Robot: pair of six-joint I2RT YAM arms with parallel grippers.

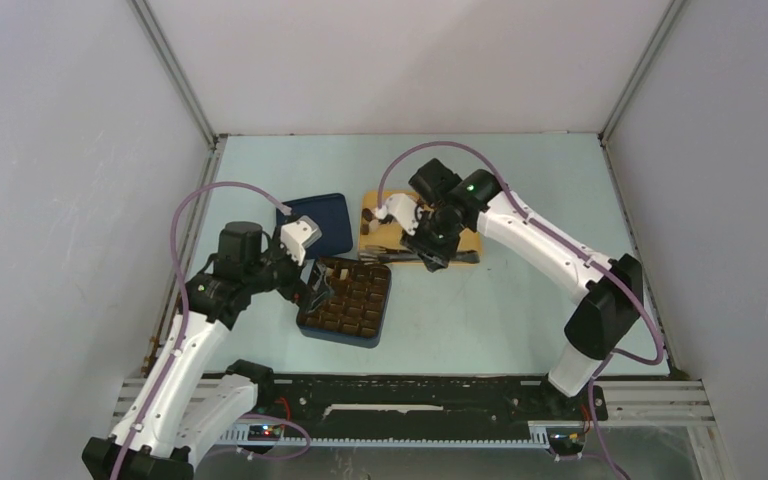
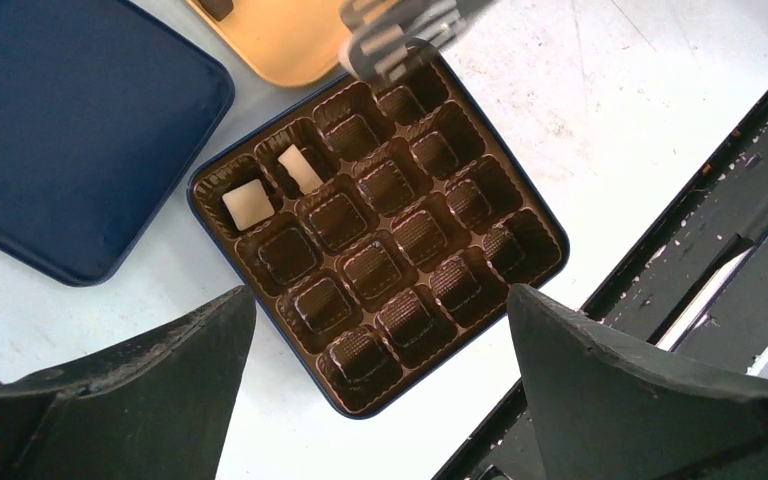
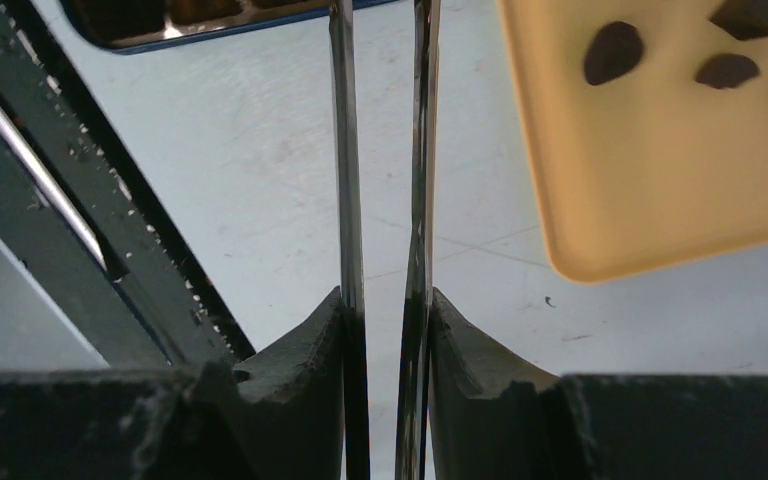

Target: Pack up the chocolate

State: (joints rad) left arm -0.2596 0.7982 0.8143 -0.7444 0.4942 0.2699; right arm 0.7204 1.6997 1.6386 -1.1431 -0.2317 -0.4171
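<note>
Two cream-white chocolate pieces [image 2: 247, 204] [image 2: 300, 168] lie in cells of the brown gridded insert of the dark blue box [image 2: 200, 215] [image 1: 338, 335]. Dark chocolate pieces [image 3: 613, 52] [image 1: 367, 215] lie on a yellow board [image 3: 660, 170] [image 1: 372, 242]. My right gripper [image 3: 385, 300] [image 1: 430, 250] is shut on metal tongs [image 3: 345, 150] [image 1: 400, 256]. The tong tips [image 2: 390, 40] hang blurred over the box's far corner, and I cannot tell whether they hold anything. Above the box's left edge, my left gripper [image 2: 380, 295] [image 1: 315, 290] stands open and empty.
The box's dark blue lid [image 2: 70, 130] [image 1: 325, 222] lies flat to the left of the yellow board. A black rail [image 2: 720, 250] [image 3: 110, 230] runs along the table's near edge. Grey walls close in the table on three sides.
</note>
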